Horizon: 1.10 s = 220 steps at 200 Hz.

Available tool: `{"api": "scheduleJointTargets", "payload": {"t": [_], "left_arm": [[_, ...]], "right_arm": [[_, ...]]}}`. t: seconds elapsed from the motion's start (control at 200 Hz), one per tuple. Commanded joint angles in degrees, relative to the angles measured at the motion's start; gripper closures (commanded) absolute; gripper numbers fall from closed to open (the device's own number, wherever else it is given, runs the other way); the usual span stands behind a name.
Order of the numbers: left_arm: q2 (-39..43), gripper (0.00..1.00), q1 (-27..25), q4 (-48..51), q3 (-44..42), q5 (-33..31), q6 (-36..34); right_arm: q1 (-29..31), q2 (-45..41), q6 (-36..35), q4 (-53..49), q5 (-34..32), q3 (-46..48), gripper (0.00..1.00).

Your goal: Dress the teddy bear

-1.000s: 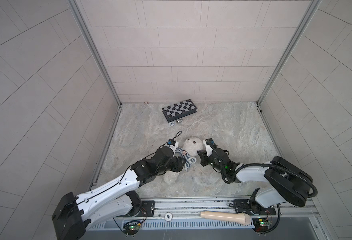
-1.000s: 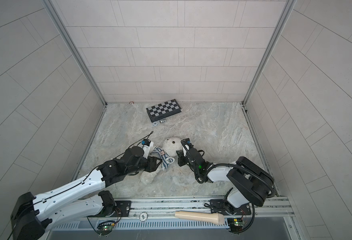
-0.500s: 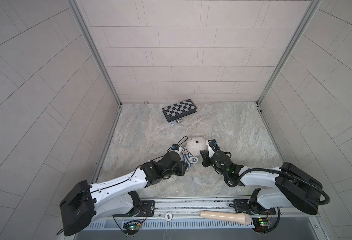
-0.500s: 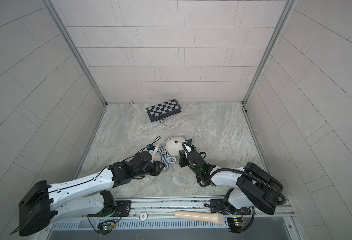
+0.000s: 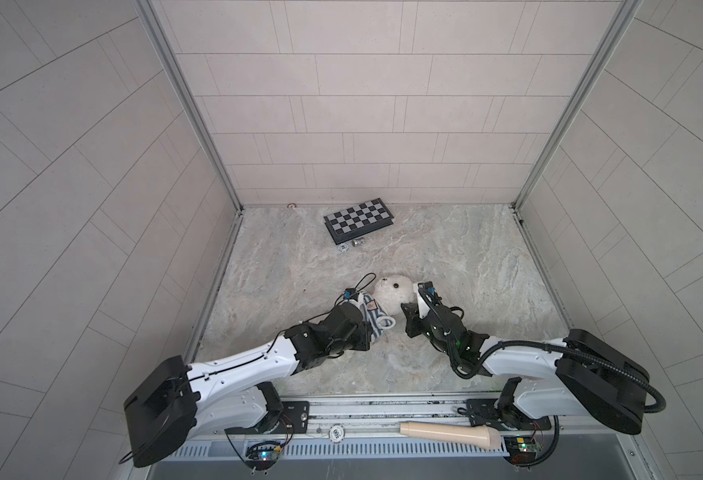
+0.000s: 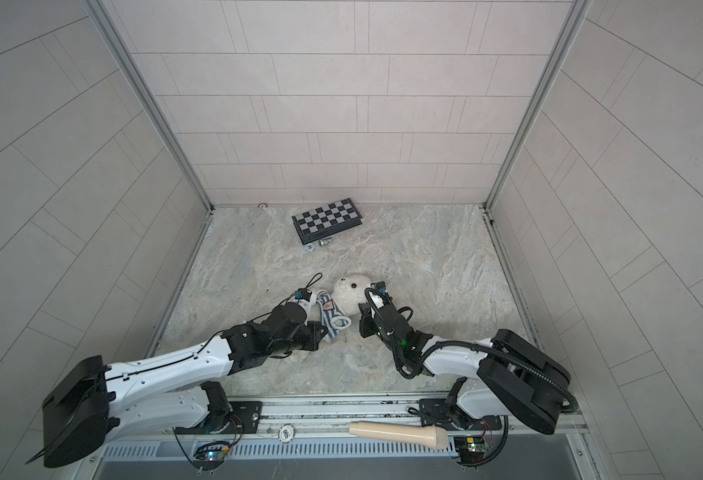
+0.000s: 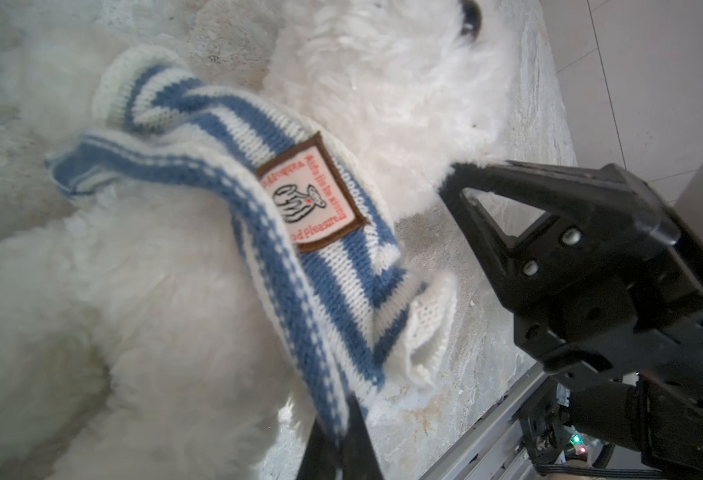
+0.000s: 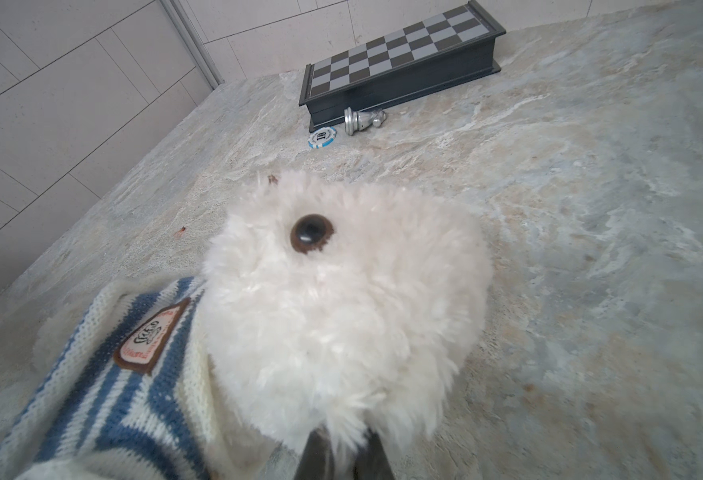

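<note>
**Change since the earlier frames**
- The left arm has moved only a little.
- The left tool (image 5: 371,332) stood open beside the striped shirt (image 5: 372,311) a second ago. It is now closed.
- The right tool (image 5: 407,311) has kept its place and its closed state at the bear's head.
- The teddy bear (image 5: 392,289) lies in nearly the same spot as before.

**Left tool**
- In the left wrist view, the left tool (image 7: 343,440) is clamped on the blue-and-white hem of the striped shirt (image 7: 291,187).
- The fabric runs taut from the jaws up across the teddy bear (image 7: 154,291).
- The brown-edged badge (image 7: 312,193) faces the camera.

**Right tool**
- In the right wrist view, the right tool (image 8: 341,455) is closed, with white fur pinched between its tips at the lower edge of the bear's head.
- The left wrist view shows the same grip from the side: the right tool (image 7: 455,180) ends in a tuft of fur.

**Task object**
- In both top views the teddy bear (image 6: 351,291) lies near the middle of the desk, between the two tools, with its head toward the back wall.
- The striped shirt (image 6: 329,311) lies bunched across the upper body, just below the head.
- Whether the shirt encircles the neck cannot be told.

**Other items**
- A chessboard (image 5: 358,219) lies near the back wall.
- A silver chess piece (image 8: 362,120) and a poker chip (image 8: 321,137) lie just beside the chessboard.
</note>
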State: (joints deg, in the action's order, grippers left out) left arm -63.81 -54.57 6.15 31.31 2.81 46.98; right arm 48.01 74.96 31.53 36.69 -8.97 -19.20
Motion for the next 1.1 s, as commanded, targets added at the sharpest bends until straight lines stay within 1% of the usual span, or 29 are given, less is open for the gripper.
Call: {"api": "scheduleJointTargets", "payload": {"t": [0.0,0.135,0.385,0.551,0.621,0.826,0.956,1.096], "left_arm": [[0.7,1.00,-0.4,3.9,-1.7,-1.4,-0.9],[1.1,1.00,-0.4,5.5,-3.8,-2.3,-1.9],[0.1,1.00,-0.3,6.4,-6.4,-1.9,-3.9],[1.9,1.00,-0.3,10.6,-7.9,-4.1,-6.2],[3.0,1.00,-0.3,12.8,-8.1,-6.0,-7.3],[5.3,1.00,-0.4,18.4,-5.8,-10.7,-10.6],[5.5,1.00,-0.3,15.9,-4.7,-9.9,-11.7],[3.7,1.00,-0.3,10.0,-4.9,-7.2,-11.5]], "right_arm": [[0.2,-2.1,-0.6,-0.9,-3.5,0.7,1.00],[-0.2,-3.6,-0.8,-2.4,-5.1,1.5,1.00],[-1.0,-6.0,-0.5,-5.6,-6.7,2.6,1.00],[-1.1,-6.2,-0.3,-6.3,-7.0,3.1,1.00],[-1.1,-6.3,-0.1,-6.4,-7.3,3.3,1.00],[-1.1,-7.8,0.5,-7.5,-7.6,3.6,1.00],[-1.1,-9.0,0.6,-8.6,-6.9,3.5,1.00],[-1.1,-8.7,1.2,-8.4,-6.4,3.6,1.00]]}}
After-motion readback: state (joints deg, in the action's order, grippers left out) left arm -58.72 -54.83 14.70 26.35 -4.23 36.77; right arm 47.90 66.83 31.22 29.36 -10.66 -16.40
